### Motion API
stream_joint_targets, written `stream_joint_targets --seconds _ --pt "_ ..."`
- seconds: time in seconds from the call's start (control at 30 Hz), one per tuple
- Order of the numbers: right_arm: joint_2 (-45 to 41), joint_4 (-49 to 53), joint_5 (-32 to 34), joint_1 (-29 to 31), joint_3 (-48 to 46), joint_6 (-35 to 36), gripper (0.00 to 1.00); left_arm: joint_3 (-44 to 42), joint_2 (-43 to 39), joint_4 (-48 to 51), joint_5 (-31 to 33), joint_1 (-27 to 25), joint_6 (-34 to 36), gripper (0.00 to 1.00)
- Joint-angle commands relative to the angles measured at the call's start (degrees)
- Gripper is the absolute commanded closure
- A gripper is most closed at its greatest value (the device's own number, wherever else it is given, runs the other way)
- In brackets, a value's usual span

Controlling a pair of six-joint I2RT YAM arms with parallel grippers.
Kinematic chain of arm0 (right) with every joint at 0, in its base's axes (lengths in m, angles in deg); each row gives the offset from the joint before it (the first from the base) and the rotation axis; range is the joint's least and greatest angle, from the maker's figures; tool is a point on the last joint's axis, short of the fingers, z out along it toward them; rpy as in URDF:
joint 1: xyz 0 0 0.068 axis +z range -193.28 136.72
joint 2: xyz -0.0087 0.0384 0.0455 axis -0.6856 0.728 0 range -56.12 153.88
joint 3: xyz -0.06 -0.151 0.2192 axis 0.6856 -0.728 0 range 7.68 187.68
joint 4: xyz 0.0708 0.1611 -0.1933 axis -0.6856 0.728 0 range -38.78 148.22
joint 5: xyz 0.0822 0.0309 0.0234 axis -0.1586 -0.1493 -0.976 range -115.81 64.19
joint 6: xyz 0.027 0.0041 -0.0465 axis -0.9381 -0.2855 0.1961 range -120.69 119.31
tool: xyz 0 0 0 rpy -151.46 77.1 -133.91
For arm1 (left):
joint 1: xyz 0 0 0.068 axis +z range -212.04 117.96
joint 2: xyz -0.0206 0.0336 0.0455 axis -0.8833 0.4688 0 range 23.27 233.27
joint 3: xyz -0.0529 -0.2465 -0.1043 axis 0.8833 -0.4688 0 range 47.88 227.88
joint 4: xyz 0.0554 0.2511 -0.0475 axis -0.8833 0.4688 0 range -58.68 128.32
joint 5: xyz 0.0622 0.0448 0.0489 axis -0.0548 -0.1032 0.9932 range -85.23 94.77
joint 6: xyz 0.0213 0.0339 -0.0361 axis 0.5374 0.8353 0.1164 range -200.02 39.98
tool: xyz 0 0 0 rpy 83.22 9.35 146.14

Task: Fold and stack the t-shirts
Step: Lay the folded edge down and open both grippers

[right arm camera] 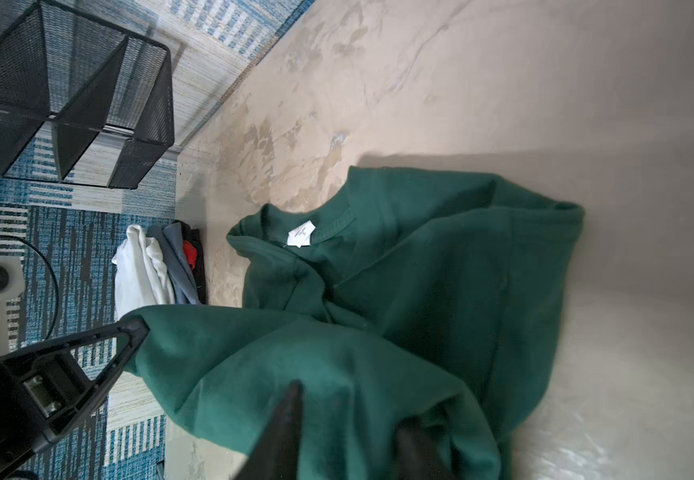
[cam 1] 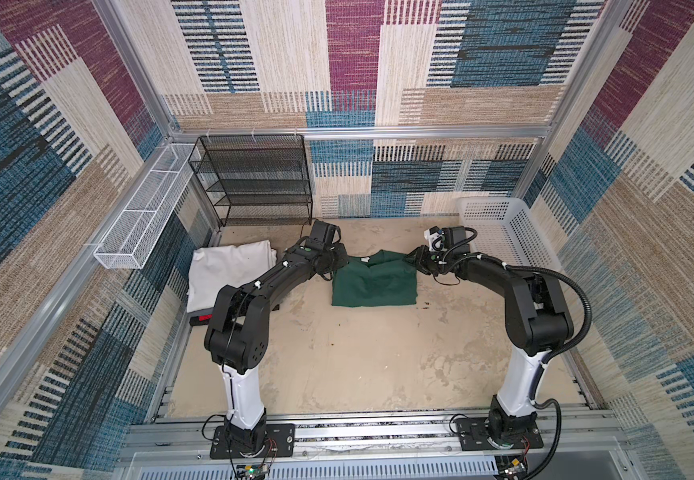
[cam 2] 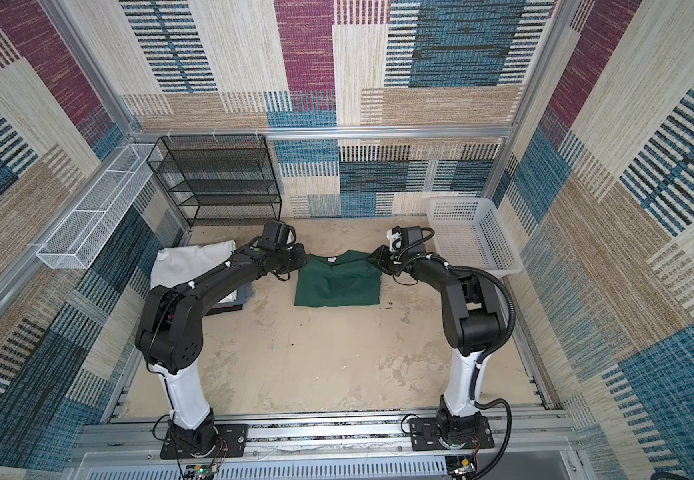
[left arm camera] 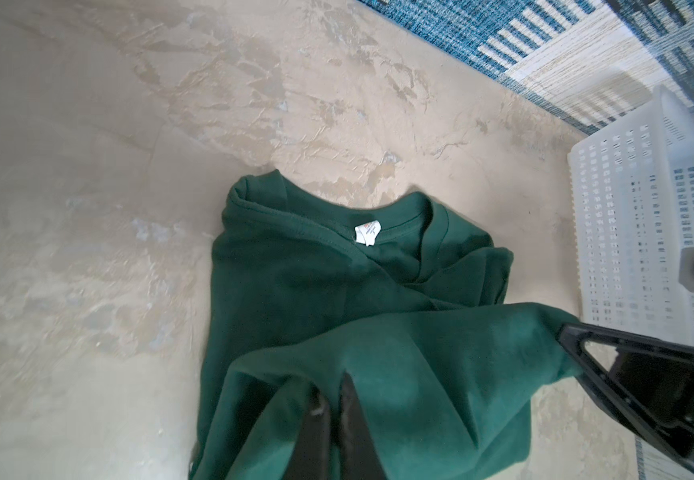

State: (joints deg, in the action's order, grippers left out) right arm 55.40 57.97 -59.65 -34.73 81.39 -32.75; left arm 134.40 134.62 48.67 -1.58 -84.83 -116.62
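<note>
The green t-shirt (cam 1: 372, 282) is lying near the far edge of the desk (cam 1: 357, 361), midway between its left and right edges, with the collar toward the far edge and the neck label (left arm camera: 366, 232) facing up. A layer of it is doubled over the body and stops short of the collar, so we are judging that this fold is nearly laid.

The left gripper (left arm camera: 332, 395) is standing at the left end of the doubled layer. Its jaws are almost together and the cloth is tenting up to them, so we are reading it as pinching that layer. The right gripper (right arm camera: 353, 407) is standing at the right end. Its jaws are spread, with cloth lying loose between them, and we are taking this as letting go. Gripping at both ends is the way to set the edge down straight.

At the left edge of the desk the stack of folded t-shirts (right arm camera: 158, 266) is waiting, white on top, grey and black-and-red below. We are expecting the green one to go there. The white basket (cam 1: 499, 232) is standing in the far right corner.
</note>
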Motion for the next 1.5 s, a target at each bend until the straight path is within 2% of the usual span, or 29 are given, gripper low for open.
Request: stream_joint_targets --seconds 0.0,0.07,0.1,0.23,0.33,0.5,0.73,0.83,1.17,1.27,1.37,1.47 --pt "0.8 0.1 1.6 -0.3 1.3 1.4 0.17 3.9 3.3 1.4 -1.6 1.6 1.7 0.36" --pt "0.1 1.3 3.8 -0.3 0.6 2.8 0.16 5.1 3.9 2.0 -1.8 1.8 4.5 0.07" --pt "-0.7 2.4 5.8 -0.3 0.1 3.3 0.16 5.1 3.7 2.3 -1.6 1.7 5.8 0.02" --pt "-5.7 6.2 16.7 -0.1 -4.1 7.1 0.16 0.9 -0.2 2.4 3.7 1.7 8.8 0.02" --pt "-10.7 6.1 20.1 0.0 -8.8 8.4 0.17 -3.6 -3.8 1.0 5.7 1.7 9.9 0.02" --pt "-15.3 5.3 18.3 0.4 -14.0 8.5 0.18 -7.7 -5.7 -1.2 3.9 1.8 9.4 0.02" --pt "-16.8 2.5 12.2 0.4 -20.5 6.2 0.17 -6.0 0.0 -0.4 -0.6 1.8 8.6 0.02" --pt "-18.5 0.5 11.4 0.4 -23.6 4.4 0.16 -5.0 2.7 -0.7 -0.2 2.0 8.1 0.00" --pt "-20.6 -2.9 7.9 0.4 -28.5 0.2 0.12 -0.7 9.2 1.1 3.0 2.1 9.9 0.09" --pt "-20.9 -2.2 9.5 0.4 -29.0 0.6 0.11 0.4 10.5 1.8 3.1 2.1 9.8 0.11" --pt "-21.9 -0.3 13.8 0.4 -29.4 1.8 0.01 1.3 11.8 2.3 2.4 2.1 9.6 0.14" --pt "-23.0 0.0 14.8 0.4 -30.2 3.0 0.01 2.0 12.5 3.2 3.2 1.9 9.6 0.17"
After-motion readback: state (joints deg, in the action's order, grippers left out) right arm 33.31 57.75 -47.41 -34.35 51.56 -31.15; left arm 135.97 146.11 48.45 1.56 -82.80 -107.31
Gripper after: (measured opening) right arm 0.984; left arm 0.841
